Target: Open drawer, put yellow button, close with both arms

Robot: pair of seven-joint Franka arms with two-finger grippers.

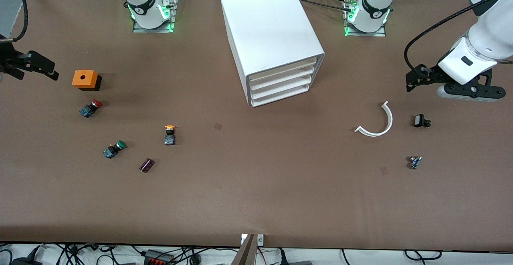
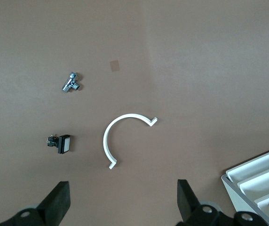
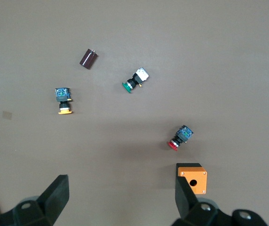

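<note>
Cabinet (image 1: 272,36) mid-table, four drawers, top drawer (image 1: 283,71) shut, contents unseen. Yellow button (image 1: 170,134) on table toward my right arm's end. My left gripper (image 1: 413,81), right gripper (image 1: 48,72): both released, waiting aloft.

cabinet (image 2: 259,181) cut off at left wrist view's edge, right tool (image 1: 30,65) partly out of front view

Two robot arms, one at each end of the worktop (image 1: 256,201).

One white cabinet (image 1: 268,28) holding four drawers, the uppermost drawer (image 1: 282,70) among them.

Three push-button switches: one yellow button (image 1: 170,134), one red-capped switch (image 1: 90,108), one green-capped switch (image 1: 114,149).

One orange box (image 1: 85,79).

One dark maroon cylinder (image 1: 146,165).

One white curved strip (image 1: 378,122).

One small black part with a white face (image 1: 421,121).

One small metal fitting (image 1: 415,162).
</note>
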